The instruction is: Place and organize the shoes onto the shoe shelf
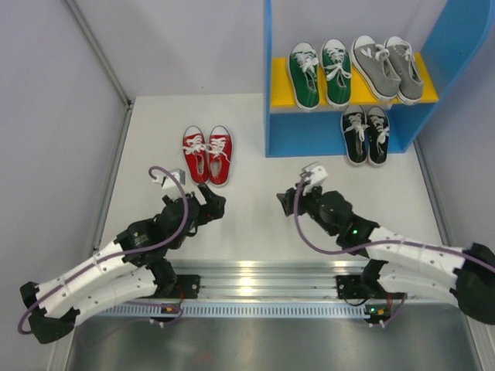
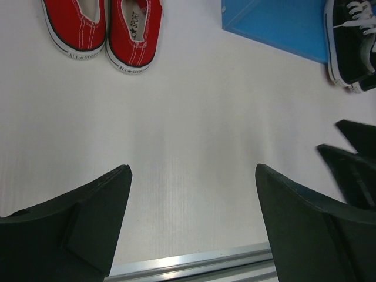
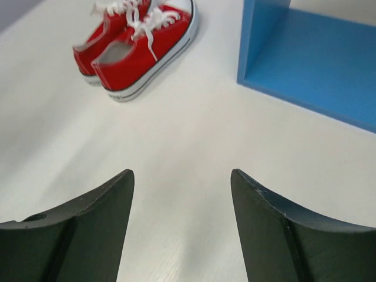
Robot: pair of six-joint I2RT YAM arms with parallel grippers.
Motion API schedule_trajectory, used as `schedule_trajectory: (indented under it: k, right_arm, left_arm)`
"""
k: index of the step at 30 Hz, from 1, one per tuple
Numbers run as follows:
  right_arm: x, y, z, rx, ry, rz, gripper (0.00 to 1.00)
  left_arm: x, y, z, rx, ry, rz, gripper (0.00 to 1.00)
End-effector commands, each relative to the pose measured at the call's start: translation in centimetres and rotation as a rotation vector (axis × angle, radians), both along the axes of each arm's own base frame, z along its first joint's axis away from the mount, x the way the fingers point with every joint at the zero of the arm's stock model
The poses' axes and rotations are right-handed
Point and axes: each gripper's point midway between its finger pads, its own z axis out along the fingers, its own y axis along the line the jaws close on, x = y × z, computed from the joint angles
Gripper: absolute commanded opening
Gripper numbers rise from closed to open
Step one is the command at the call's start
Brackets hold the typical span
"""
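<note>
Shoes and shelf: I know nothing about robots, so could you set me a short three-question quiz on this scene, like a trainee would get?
1. Fill in: from the top camera, the green pair sits to the ____ of the grey pair on the yellow board.
2. Which pair stands on the table, left of the shelf? A green pair, B red pair, C grey pair, D black pair.
3. True or false: the left gripper and the right gripper are both open and hold nothing.
Key: 1 left; 2 B; 3 true.
</note>
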Motion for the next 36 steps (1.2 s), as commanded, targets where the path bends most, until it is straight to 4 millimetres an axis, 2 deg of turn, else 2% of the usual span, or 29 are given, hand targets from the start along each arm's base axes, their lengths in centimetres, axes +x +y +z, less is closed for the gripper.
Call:
schedule_trajectory:
  k: [1, 2, 3, 4, 8, 9, 10, 11, 12, 13, 18, 19, 23, 24, 25, 32, 36]
  right_arm:
    - [1.6, 4.2, 1.5, 0.053, -0.059, -0.023, 0.67]
    - [2.1, 5.0, 1.6, 0.071, -0.057, -0.024, 0.67]
    - [2.9, 6.3, 3.2, 0.104, -0.069, -0.030, 0.67]
    - [3.8, 7.8, 1.1, 0.055, -0.034, -0.027, 0.68]
    - [6.9, 13.0, 1.6, 0.066, -0.022, -0.018, 0.68]
    - [7.9, 14.6, 3.7, 0.103, -0.043, -0.022, 0.68]
    - [9.0, 15.6, 1.7, 0.061, -0.017, -0.044, 0.68]
    - [9.6, 16.5, 1.5, 0.070, 0.000, -0.056, 0.69]
    - [10.7, 17.6, 3.1, 0.097, -0.014, -0.063, 0.69]
    - [11.5, 18.6, 1.0, 0.075, 0.012, -0.080, 0.69]
    - [14.7, 21.4, -0.4, 0.109, 0.035, -0.180, 0.69]
    - [15.3, 22.7, -0.7, 0.109, 0.029, -0.183, 0.69]
    - [17.0, 24.7, -2.1, 0.053, 0.042, -0.217, 0.69]
    - [17.8, 25.5, -0.5, 0.074, 0.031, -0.227, 0.69]
    - [18.1, 25.7, -2.1, 0.043, 0.044, -0.250, 0.69]
    - [19.3, 24.9, -4.9, 0.004, 0.077, -0.371, 0.70]
    - [19.4, 25.6, -6.7, -0.017, 0.109, -0.348, 0.69]
  left_arm:
    - [0.5, 0.8, 4.6, -0.068, -0.107, 0.029, 0.91]
    - [0.3, 1.2, 5.2, -0.087, -0.121, 0.037, 0.91]
    - [0.2, 1.6, 5.3, -0.096, -0.125, 0.043, 0.91]
    - [-0.1, 2.0, 5.4, -0.096, -0.123, 0.045, 0.91]
    - [-0.9, 4.0, 6.2, -0.123, -0.149, 0.076, 0.91]
    - [-1.0, 4.3, 6.2, -0.127, -0.149, 0.087, 0.91]
    - [-1.2, 4.6, 6.2, -0.130, -0.149, 0.090, 0.91]
    - [-1.5, 5.1, 6.2, -0.139, -0.151, 0.095, 0.91]
    - [-1.7, 5.3, 6.3, -0.149, -0.153, 0.096, 0.91]
    - [-1.8, 5.4, 6.1, -0.154, -0.152, 0.094, 0.91]
    - [-2.7, 6.6, 6.1, -0.192, -0.166, 0.099, 0.91]
    - [-2.8, 6.8, 6.2, -0.198, -0.167, 0.102, 0.91]
    - [-3.4, 7.6, 6.4, -0.230, -0.182, 0.106, 0.91]
    - [-3.4, 7.7, 6.4, -0.235, -0.183, 0.107, 0.91]
    - [-3.5, 7.9, 6.4, -0.237, -0.185, 0.109, 0.91]
    - [-4.1, 8.7, 6.9, -0.274, -0.204, 0.114, 0.91]
    - [-4.3, 9.4, 7.0, -0.277, -0.210, 0.123, 0.91]
